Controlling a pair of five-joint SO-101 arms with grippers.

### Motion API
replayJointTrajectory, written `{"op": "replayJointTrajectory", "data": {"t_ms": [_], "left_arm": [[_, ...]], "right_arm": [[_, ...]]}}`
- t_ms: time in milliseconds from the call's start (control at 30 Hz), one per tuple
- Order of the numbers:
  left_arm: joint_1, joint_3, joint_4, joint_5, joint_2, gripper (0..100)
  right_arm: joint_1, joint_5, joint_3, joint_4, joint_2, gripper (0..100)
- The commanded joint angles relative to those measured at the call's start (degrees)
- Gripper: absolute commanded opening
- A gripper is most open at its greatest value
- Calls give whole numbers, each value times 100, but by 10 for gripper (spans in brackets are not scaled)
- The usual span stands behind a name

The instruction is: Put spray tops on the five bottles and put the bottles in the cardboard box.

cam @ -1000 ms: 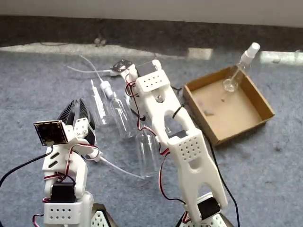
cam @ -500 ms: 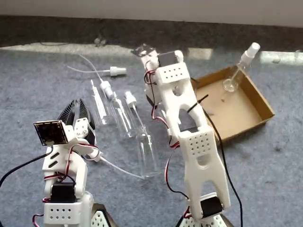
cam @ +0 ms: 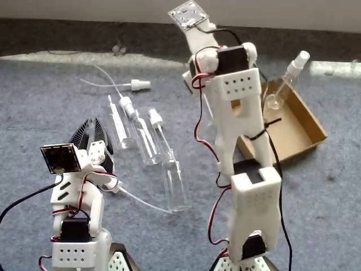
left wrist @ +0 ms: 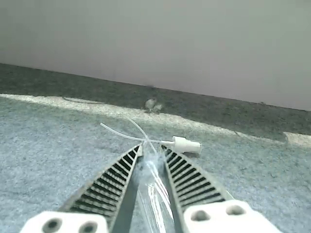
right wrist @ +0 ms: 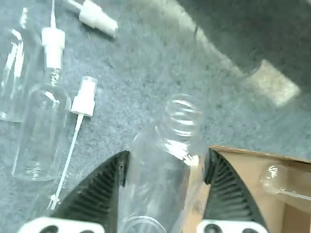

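Looks barely started tbh: got just one topped bottle (cam: 287, 79) leaning in the cardboard box (cam: 285, 132), so four left to box. Holding a clear bottle (right wrist: 163, 184) with a bare open neck in the right gripper (right wrist: 166, 156), clamped snug round it and raised beside the box, so nothing screwed on that one yet. Leaves three more bottles (cam: 176, 183) lying on the carpet (cam: 56, 113) near a loose spray top (cam: 140, 84), and can't tell open or closed for the left gripper (left wrist: 151, 151), parked low next to them.

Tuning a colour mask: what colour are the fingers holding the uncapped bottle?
Black; the fingers on the bottle show best in the right wrist view.
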Motion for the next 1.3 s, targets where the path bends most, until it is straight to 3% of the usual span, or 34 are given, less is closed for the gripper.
{"op": "replayJointTrajectory", "data": {"t_ms": [0, 200, 433, 567, 800, 1267], "left_arm": [[-40, 101, 18, 35, -66, 7], [-40, 57, 18, -580, -66, 5], [-40, -171, 422, -598, -66, 7], [-48, -646, 1169, -633, -66, 7], [-48, -2079, 2954, -1582, -66, 7], [-110, -4541, 5327, -3182, -48, 5]], "right_arm": [[66, -167, -233, 127, -1086, 106], [40, -545, 1262, 110, -2536, 106], [40, -545, 2905, 75, -4180, 106], [40, -545, 3433, 66, -5042, 106], [57, -545, 5077, -479, -6299, 106], [66, -545, 9982, -3486, -9349, 106]]}}
